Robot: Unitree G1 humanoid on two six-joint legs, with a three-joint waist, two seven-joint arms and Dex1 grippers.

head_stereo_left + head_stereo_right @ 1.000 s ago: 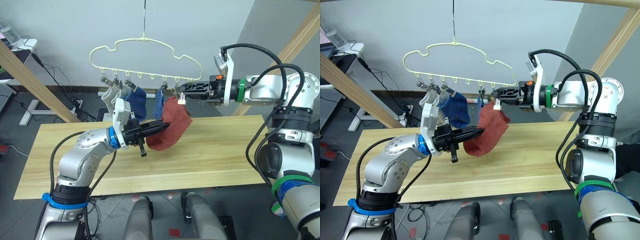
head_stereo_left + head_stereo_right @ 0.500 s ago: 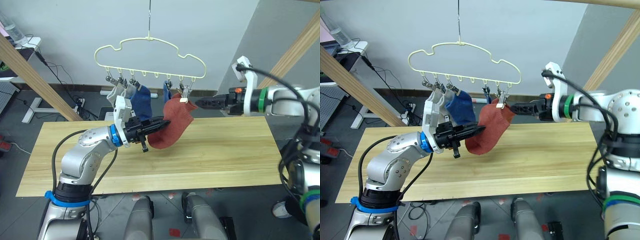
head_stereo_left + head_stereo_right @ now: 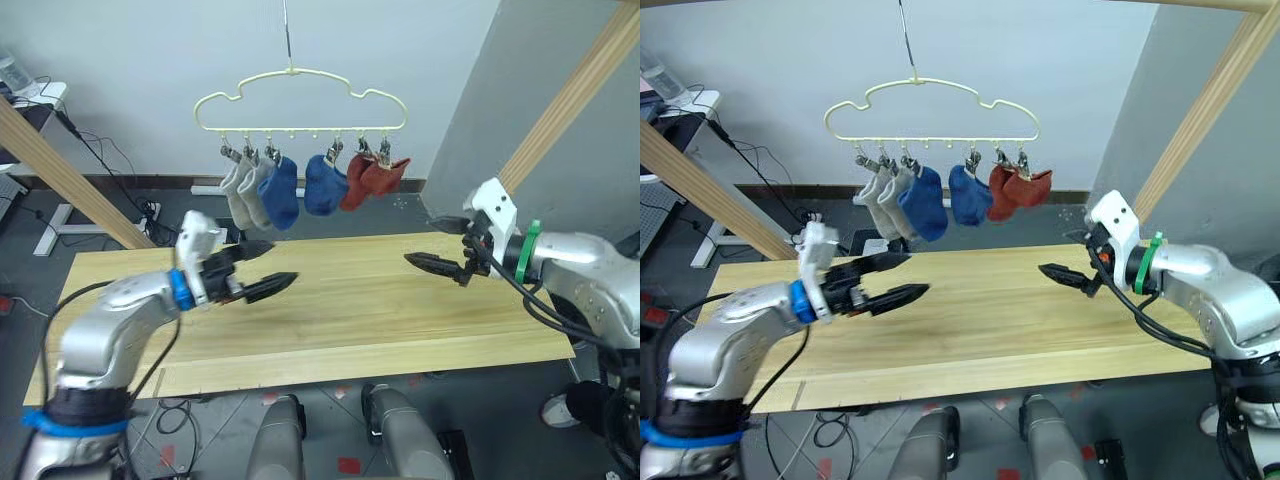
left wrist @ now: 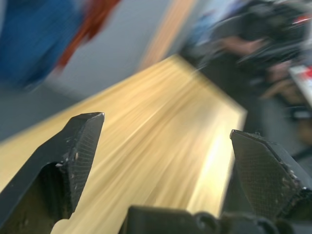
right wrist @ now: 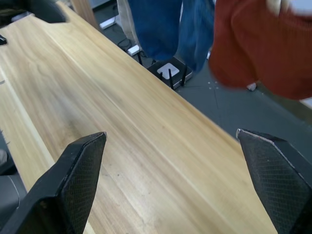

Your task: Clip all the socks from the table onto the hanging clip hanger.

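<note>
A thick wooden pole slants down from ten o'clock toward the middle left, and another wooden pole leans at two o'clock. A white desk stands at nine o'clock, black cables trailing to a power strip on the grey floor.

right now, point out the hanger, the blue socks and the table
hanger [image 3: 300, 77], left eye view, top of the yellow outline
blue socks [image 3: 322, 188], left eye view, body of the right one
table [image 3: 380, 310], left eye view, bare wood
</note>
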